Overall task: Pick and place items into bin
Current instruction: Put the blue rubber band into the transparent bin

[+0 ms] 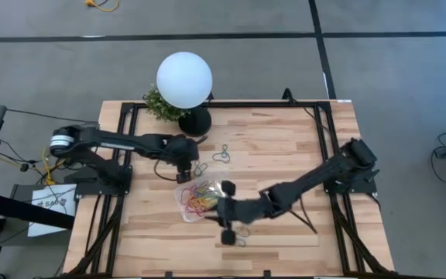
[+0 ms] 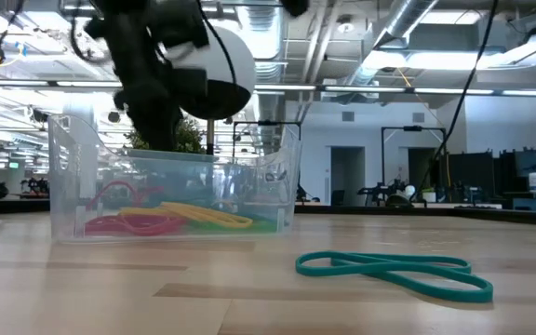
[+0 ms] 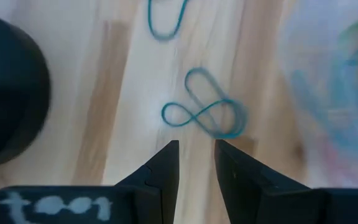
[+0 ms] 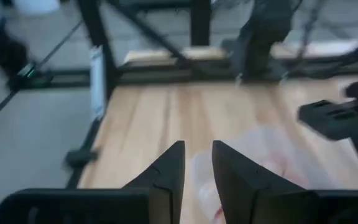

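Closest to the low camera, a teal loop lies flat on the wooden surface, twisted into a long figure-eight and not yet collected. Just behind it stands the bin, a clear tray already holding red, yellow and green loops, so the job looks well under way.

From above, the bin sits near the middle of the surface, between the two arms, a spot both can probably reach. The right pincer hangs at the bin's edge; its wrist view shows the fingers slightly parted with nothing between them and the tray's clear plastic just ahead, a pose that fits a spot for dropping things in. The left pincer hovers just beyond the bin, over a teal figure-eight loop; its fingers are a narrow gap apart and empty, pointed down at the loop, likely lined up for a pick. Another teal loop lies a little farther on, beside the lamp's black base.

At the far edge stand a white globe lamp and a small green plant. Grey floor surrounds the frame; the low view shows an open workshop with ceiling ducts, lights and doorways.
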